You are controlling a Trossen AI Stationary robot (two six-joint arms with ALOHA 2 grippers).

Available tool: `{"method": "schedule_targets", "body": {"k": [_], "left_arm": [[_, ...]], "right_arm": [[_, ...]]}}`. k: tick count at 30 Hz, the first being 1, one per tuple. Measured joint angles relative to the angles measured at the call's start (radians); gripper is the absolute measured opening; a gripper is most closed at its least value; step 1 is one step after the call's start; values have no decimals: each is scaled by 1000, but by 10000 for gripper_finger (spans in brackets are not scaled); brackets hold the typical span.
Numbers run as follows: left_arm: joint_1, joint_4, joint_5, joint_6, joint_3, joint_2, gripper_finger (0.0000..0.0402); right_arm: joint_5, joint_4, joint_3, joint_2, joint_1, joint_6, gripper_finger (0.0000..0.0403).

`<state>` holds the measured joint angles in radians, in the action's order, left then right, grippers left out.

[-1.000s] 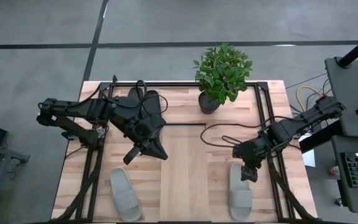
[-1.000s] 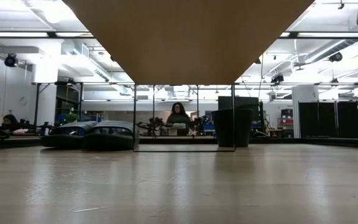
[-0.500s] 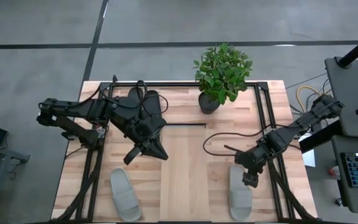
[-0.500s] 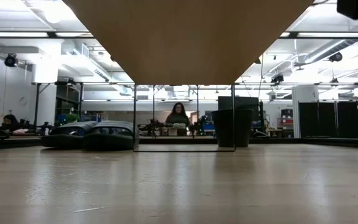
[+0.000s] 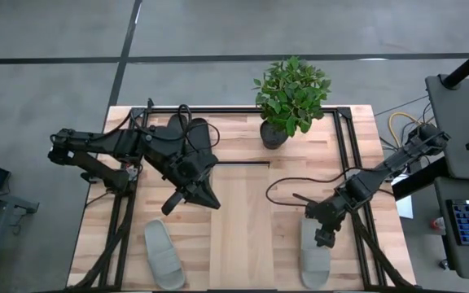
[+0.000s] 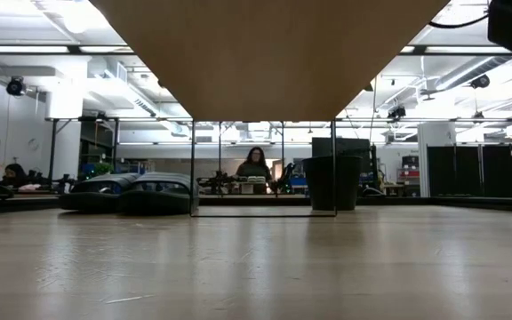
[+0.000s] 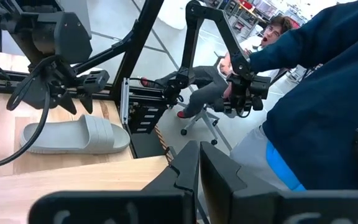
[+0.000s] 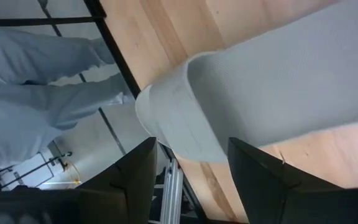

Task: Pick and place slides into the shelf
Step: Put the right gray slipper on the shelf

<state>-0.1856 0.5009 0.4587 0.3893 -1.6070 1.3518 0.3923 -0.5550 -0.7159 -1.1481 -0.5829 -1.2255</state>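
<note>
A pale grey slide [image 5: 316, 256] lies flat on the table at the near right, and my right gripper [image 5: 324, 238] hangs open just above its far half. In the right wrist view the two fingers stand on either side of the slide's rounded end [image 8: 179, 124], and I see no touch. A second grey slide [image 5: 163, 254] lies at the near left. Two black slides [image 6: 127, 194] rest on the table at the far left. The shelf [image 5: 240, 228] is the paler plank panel in the middle. My left gripper [image 5: 212, 201] is shut and holds nothing, high over the shelf's left edge.
A potted plant [image 5: 290, 98] stands at the far edge, right of centre. Black frame rails [image 5: 350, 163] run along both sides of the table. A loose cable [image 5: 287, 185] loops near the right arm. A person in a blue sleeve [image 7: 316, 93] is beyond the table's near edge.
My right gripper has come down and toward the table's near edge, over the right grey slide. The slide has not moved.
</note>
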Motion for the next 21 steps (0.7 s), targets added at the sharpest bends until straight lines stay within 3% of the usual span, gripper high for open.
{"method": "schedule_targets", "body": {"k": [7,21], "left_arm": [[0,0,1,23,0,0,0],[0,1,7,23,0,0,0]], "right_arm": [[0,156,77,0,-10,-52,183],[0,297,164,0,-57,-117,180]]}}
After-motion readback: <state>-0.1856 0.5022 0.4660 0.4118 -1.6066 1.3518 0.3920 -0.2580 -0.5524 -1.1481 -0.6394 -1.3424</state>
